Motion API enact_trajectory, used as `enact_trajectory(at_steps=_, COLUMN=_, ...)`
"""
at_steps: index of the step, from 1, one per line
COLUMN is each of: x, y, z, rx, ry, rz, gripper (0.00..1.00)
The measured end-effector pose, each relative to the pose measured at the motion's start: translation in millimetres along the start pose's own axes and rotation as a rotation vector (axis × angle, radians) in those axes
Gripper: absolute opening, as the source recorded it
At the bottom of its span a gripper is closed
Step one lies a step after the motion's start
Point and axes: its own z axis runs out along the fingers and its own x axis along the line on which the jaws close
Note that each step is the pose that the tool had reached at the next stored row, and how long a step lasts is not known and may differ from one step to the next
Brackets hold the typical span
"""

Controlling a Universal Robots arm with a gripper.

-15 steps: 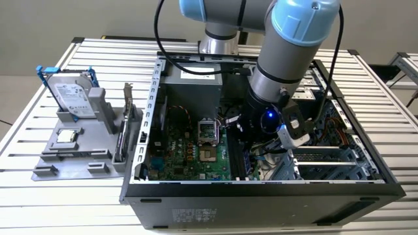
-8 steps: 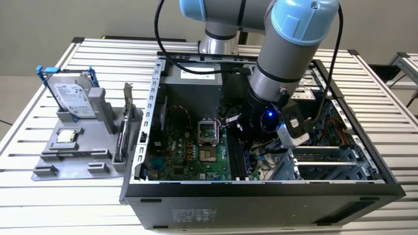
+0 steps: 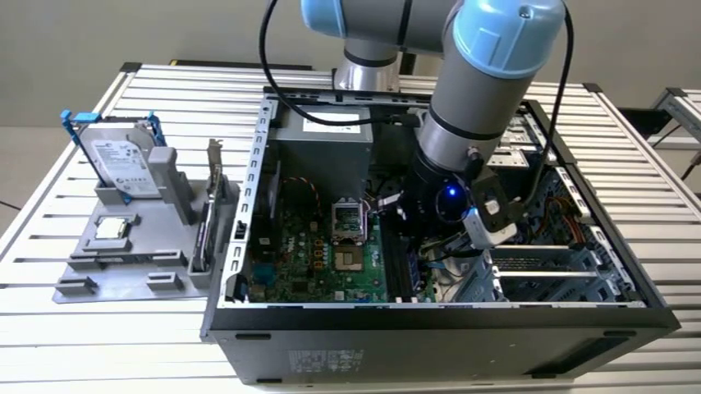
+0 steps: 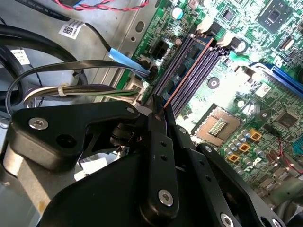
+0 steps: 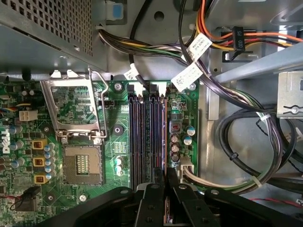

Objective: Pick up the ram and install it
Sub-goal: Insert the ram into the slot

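Black claw (image 4: 158, 118) fingers (image 4: 158, 156) fill the foreground of both wrist views, pinched together on the thin edge of the ram (image 4: 187, 78), which stands on edge in one of the memory slots (image 5: 147, 137) of the green motherboard (image 5: 61, 142). Beside those slots sits the open processor socket (image 5: 84, 163) with its raised metal frame, and bundled cables (image 5: 246, 137) run along the case wall. In the exterior view the arm (image 3: 482, 98) reaches down into the open computer case (image 3: 438, 324) on the slatted counter (image 3: 66, 312), with a grey parts tray (image 3: 131, 246) holding a hard drive (image 3: 115, 156) at the exterior view's left.
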Motion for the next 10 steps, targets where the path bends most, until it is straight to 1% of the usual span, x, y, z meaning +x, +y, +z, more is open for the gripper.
enact_trajectory(at_steps=10, x=0.3, y=1.1, z=0.9, rx=0.0003, ry=0.0, rz=-0.001, gripper=0.0)
